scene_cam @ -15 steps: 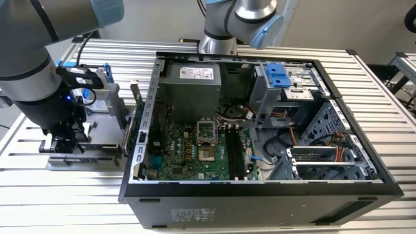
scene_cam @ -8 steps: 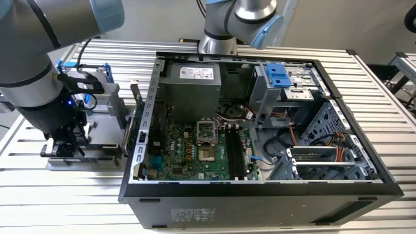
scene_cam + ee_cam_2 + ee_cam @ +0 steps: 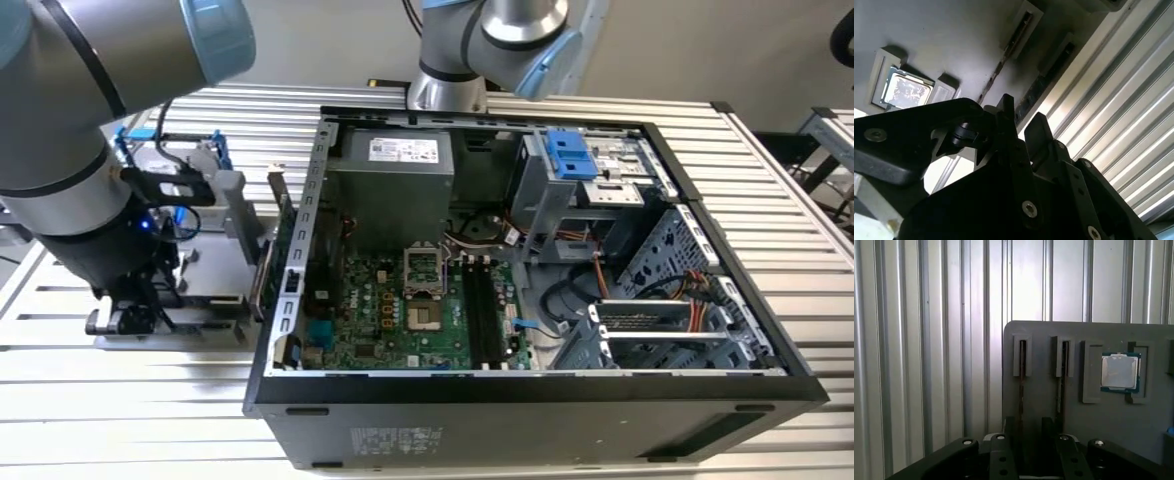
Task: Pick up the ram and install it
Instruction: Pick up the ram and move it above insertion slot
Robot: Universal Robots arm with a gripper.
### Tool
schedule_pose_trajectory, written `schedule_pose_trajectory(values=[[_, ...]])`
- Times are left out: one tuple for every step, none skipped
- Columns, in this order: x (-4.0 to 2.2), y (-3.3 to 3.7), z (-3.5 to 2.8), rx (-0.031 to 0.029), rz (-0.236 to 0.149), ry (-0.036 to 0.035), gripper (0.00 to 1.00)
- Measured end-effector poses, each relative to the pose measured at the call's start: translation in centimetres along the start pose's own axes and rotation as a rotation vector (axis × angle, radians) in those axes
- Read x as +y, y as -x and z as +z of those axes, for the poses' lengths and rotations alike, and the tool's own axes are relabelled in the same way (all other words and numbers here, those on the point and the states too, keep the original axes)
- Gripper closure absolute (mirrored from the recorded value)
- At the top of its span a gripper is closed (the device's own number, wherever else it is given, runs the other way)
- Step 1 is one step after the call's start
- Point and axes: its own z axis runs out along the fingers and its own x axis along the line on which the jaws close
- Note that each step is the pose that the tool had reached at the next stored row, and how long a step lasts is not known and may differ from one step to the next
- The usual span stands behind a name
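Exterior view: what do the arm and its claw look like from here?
The silver-grey tubular arm has light-blue joint caps and a black wrist block with a small blue light and a black cable. The matte-black claw has two flat fingers, with round screws showing in both wrist views.

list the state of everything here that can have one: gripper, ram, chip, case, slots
gripper: open, straddling a slot in the grey tray
ram: standing on edge in that slot, not gripped
processor chip: lying flat in its tray pocket
computer case: lying on its side, side panel off
motherboard memory slots: look empty
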Motion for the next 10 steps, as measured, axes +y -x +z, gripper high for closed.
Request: schedule_pose_trajectory(values=[[0.0, -0.11, 0.01, 0.0, 0.0, 0.0, 0.0], [0.0, -0.27, 0.02, 0.0, 0.0, 0.0, 0.0], [0.0, -0.42, 0.05, 0.0001, 0.0, 0.0, 0.0], [0.01, -0.51, 0.12, 0.0, 0.0, 0.0, 0.0], [0.04, -0.56, 0.24, 0.0, 0.0, 0.0002, 0.0], [0.07, -0.57, 0.39, 0.0, 0.0, 0.001, 0.0], [0.08, -0.58, 0.53, 0.0001, 0.0, 0.0017, 0.0], [0.1, -0.59, 0.66, 0.0, 0.0, 0.0023, 0.0], [0.11, -0.59, 0.79, 0.0, 0.0, 0.0031, 0.0], [0.12, -0.6, 0.91, 0.0001, 0.0, 0.0043, 0.0]])
